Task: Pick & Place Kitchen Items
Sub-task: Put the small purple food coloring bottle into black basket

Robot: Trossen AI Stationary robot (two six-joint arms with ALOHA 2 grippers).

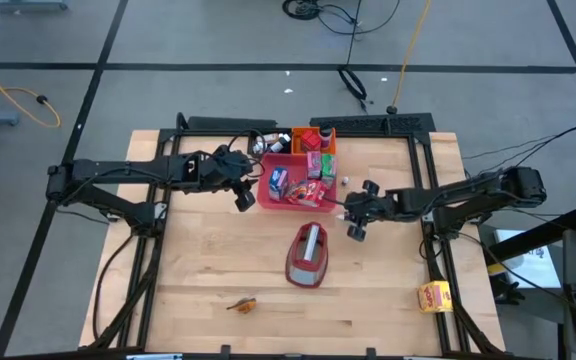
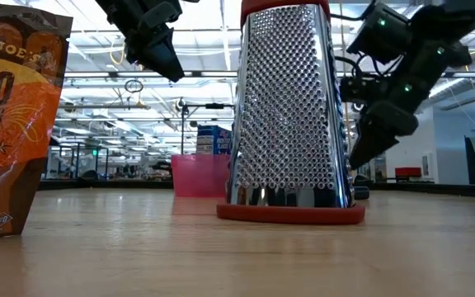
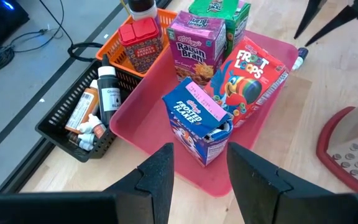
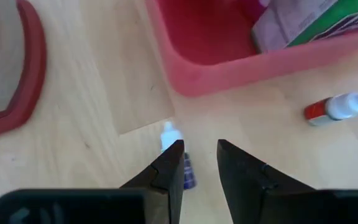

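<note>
Trouble first: my right tool [image 4: 196, 163] hangs low over a tiny bottle [image 4: 178, 155] lying flat on the desk [image 4: 92, 137], with its white cap showing just beyond one finger rather than centred in the gap. If I come down as I stand, I judge that finger could land on the bottle and roll it off, or nip only the cap so it squirts free. The fingers stand a narrow way apart with nothing between them, and I touch nothing that I can see. A second small bottle with a red band [image 4: 337, 107] lies apart on the bare wood, close to the outer wall of the pinkish-red tray [image 4: 241, 74]; a careless sweep could send it rolling too. The grater [image 1: 308, 255] stands nearby on the other side, close enough to clip.

My left tool [image 3: 197, 171] hovers just off the tray's left side, fingers parted moderately and empty, pointed toward the Frosted Flakes carton [image 3: 197, 124]. That carton leans and its top is torn, so I judge a pinch there may crush or tip it against the Froot Loops carton [image 3: 250, 78]. The Raisin Bran carton [image 3: 194, 43] stands behind. A yellow carton [image 1: 432, 296] sits at the desk's near right corner, well apart.
</note>
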